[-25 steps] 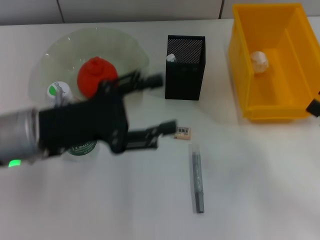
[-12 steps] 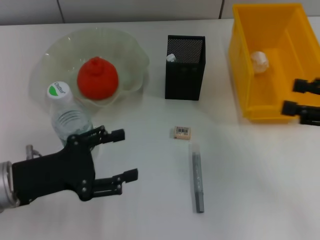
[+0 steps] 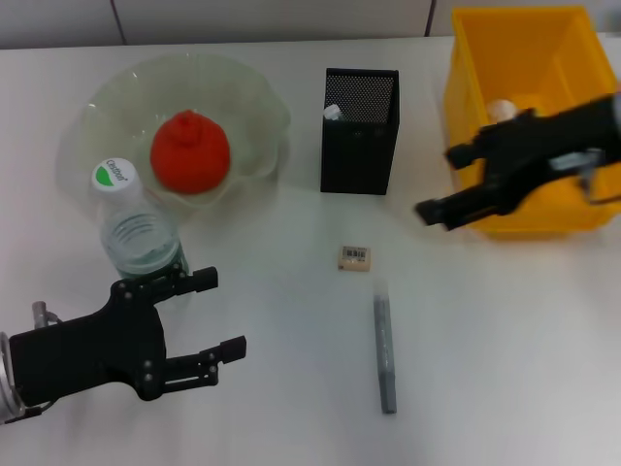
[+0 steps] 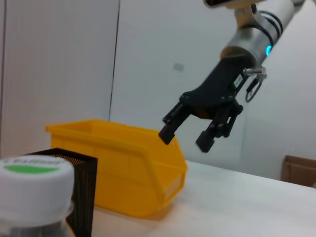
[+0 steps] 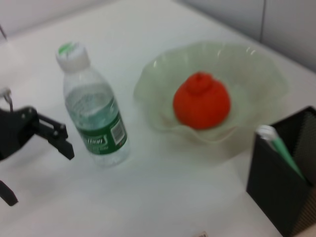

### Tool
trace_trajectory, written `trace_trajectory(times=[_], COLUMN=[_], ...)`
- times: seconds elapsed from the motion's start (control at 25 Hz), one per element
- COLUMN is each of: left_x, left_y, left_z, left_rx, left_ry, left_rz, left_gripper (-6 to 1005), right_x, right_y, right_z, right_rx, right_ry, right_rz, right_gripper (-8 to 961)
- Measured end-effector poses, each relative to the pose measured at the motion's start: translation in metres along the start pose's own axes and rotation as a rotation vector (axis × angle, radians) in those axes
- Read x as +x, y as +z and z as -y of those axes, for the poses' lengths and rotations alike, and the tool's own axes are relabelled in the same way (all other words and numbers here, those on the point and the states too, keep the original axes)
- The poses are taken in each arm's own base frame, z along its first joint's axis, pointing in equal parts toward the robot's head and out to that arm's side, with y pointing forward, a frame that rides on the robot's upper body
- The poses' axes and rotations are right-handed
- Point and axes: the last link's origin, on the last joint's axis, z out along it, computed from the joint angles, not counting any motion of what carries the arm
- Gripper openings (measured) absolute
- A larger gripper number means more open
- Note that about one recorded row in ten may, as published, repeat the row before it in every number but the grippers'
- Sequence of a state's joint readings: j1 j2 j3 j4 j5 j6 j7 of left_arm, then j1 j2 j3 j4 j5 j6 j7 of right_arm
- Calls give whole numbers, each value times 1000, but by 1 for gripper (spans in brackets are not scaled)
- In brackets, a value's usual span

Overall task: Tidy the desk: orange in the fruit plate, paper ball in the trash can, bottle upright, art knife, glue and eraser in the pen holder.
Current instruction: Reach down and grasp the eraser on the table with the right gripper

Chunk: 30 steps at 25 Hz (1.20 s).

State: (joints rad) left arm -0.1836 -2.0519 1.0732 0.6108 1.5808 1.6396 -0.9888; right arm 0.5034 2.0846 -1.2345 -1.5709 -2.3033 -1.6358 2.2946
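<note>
The orange (image 3: 190,150) lies in the pale green fruit plate (image 3: 254,89). Just in front of the plate the bottle (image 3: 136,228) stands upright, and my left gripper (image 3: 221,313) is open and empty nearer than it. The eraser (image 3: 353,257) and a grey art knife (image 3: 385,354) lie on the desk in front of the black pen holder (image 3: 359,146), which holds a white-and-green stick (image 3: 333,113). My right gripper (image 3: 441,183) hangs open and empty at the yellow trash can's (image 3: 543,49) left front corner. It partly covers the paper ball (image 3: 500,109) inside.
In the right wrist view the bottle (image 5: 94,116), orange (image 5: 201,101), plate (image 5: 256,64) and pen holder (image 5: 281,192) show, with the left gripper (image 5: 38,175) at the left edge. The left wrist view shows the right gripper (image 4: 190,136) above the trash can (image 4: 123,163).
My left gripper has drawn back from the bottle toward the near left, leaving it upright. The right gripper has come in from the right edge to the bin's left front.
</note>
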Motion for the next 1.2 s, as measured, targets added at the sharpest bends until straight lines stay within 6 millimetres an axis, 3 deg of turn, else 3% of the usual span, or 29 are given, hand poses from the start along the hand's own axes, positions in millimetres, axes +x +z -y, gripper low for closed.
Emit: trace_trajectory(times=[0.2, 0.36, 0.72, 1.2], left_x=[-3, -5, -9, -8], left_y=[-2, -3, 0, 2], left_z=[-1, 0, 2, 3], left_rx=[9, 15, 17, 11], left_ry=[-11, -15, -19, -21], left_rz=[6, 16, 50, 50], left_gripper=[846, 846, 846, 846], right_x=[-32, -43, -33, -22], right_y=[37, 61, 102, 123], right_z=[-15, -27, -27, -24], right_rx=[73, 79, 82, 63], right_ry=[-100, -151, -111, -91], right_rz=[-180, -263, -311, -314], right_gripper=[826, 826, 823, 811])
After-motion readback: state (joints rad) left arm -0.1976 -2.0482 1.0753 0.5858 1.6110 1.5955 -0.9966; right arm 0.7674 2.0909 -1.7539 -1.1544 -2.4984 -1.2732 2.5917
